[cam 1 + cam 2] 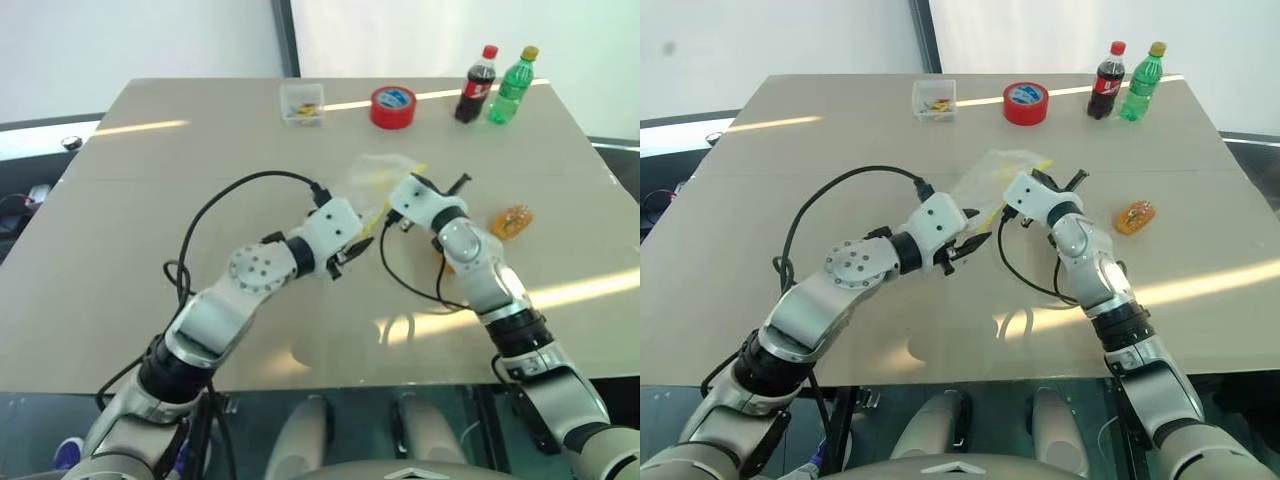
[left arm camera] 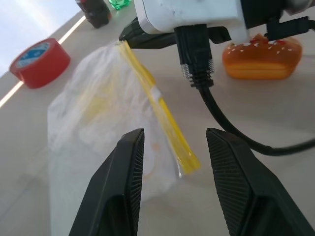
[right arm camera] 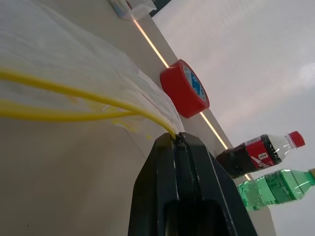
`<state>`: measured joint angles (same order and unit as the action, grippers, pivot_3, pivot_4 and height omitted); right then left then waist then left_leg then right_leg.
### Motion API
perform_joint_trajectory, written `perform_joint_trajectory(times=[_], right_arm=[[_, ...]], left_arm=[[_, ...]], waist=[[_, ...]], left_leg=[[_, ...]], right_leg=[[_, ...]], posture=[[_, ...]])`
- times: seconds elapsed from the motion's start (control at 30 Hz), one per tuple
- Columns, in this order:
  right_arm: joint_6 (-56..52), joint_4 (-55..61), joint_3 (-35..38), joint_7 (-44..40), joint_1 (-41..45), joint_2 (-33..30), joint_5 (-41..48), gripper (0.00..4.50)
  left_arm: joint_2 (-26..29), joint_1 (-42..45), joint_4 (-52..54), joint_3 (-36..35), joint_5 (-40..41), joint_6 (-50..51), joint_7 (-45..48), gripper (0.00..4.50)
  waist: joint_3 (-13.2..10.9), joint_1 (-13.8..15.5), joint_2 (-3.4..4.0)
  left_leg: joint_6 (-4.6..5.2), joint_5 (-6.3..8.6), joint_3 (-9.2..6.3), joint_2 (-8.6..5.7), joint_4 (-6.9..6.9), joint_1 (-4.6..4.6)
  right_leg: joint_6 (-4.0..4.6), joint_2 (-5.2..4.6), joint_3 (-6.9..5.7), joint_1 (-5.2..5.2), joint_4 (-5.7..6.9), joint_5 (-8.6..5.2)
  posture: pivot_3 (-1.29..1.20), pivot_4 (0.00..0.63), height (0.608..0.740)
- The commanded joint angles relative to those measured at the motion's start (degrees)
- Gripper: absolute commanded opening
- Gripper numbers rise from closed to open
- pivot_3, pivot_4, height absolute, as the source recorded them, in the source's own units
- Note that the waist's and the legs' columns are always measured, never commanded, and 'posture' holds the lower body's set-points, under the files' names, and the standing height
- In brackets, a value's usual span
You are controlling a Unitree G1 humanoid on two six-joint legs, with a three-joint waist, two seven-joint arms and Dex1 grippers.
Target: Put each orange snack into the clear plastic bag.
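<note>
crinkly clear plastic bag (image 2: 98,123) | right end effector (image 3: 176,140) pinching yellow strip | left end effector (image 2: 172,147) parted

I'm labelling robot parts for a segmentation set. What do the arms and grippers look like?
Both arms are silver-grey jointed links with black bands, ending in white wrist housings with looping black cables. The left gripper and right gripper each have two black fingers; the left's pads are ribbed.

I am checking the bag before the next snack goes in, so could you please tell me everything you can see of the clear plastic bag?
The clear plastic bag is thin, crinkled transparent film with a yellow zip strip along one edge. The right claw, shut, pinches one end of that strip and holds the bag up over the table. The left claw is open around the strip's other end. Something yellowish shows faintly through the film; what it is cannot be told.
</note>
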<state>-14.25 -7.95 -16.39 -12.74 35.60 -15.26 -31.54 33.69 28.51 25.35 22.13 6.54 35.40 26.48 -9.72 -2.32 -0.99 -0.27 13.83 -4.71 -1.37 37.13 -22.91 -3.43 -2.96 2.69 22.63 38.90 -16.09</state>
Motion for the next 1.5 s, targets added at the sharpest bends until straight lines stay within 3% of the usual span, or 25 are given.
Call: perform_joint_trajectory(times=[0.03,0.47,0.67,1.4,1.5], right_arm=[[-0.56,3.35,0.46,-0.50,1.81,-0.14,-0.14,0.00],[-3.35,5.89,0.19,-1.16,1.24,0.41,0.03,0.00],[-4.77,6.02,0.75,-1.70,1.53,1.12,0.87,0.00],[-8.00,6.00,0.90,-3.63,2.94,2.11,5.13,0.00],[-8.12,6.26,0.90,-3.74,2.89,1.94,5.22,0.00]], left_arm=[[-1.14,1.23,-0.73,0.50,-3.62,-2.18,0.31,2.11],[-2.53,0.95,-3.52,2.65,-13.79,-6.86,2.32,2.11],[-1.84,-1.07,-4.36,4.84,-21.11,-14.42,0.85,2.11],[-6.16,-4.00,-5.86,1.51,-27.56,-20.10,0.75,2.11],[-6.52,-3.96,-6.12,1.32,-28.10,-19.98,1.34,1.34]], waist=[[0.00,0.00,0.00],[0.00,-0.02,0.00],[0.00,-0.07,0.00],[0.00,0.01,0.00],[0.00,-0.04,0.00]], left_leg=[[0.00,0.00,0.00,0.00,0.00,0.00],[0.00,0.00,-0.01,0.00,0.00,0.00],[0.00,0.00,-0.01,0.00,0.00,0.00],[0.20,0.12,-0.05,0.00,0.04,-0.01],[0.20,0.11,-0.05,0.00,0.04,-0.01]], right_leg=[[0.00,0.00,0.00,0.00,0.00,0.00],[0.00,0.00,0.00,0.01,0.01,0.00],[0.00,0.00,0.00,0.01,0.00,0.00],[0.00,-0.01,-0.04,0.01,0.05,0.00],[0.00,-0.01,-0.05,0.01,0.05,0.00]], posture=[[0.00,0.150,0.740],[0.00,0.150,0.740],[0.00,0.150,0.740],[0.00,0.150,0.740],[0.00,0.150,0.740]])
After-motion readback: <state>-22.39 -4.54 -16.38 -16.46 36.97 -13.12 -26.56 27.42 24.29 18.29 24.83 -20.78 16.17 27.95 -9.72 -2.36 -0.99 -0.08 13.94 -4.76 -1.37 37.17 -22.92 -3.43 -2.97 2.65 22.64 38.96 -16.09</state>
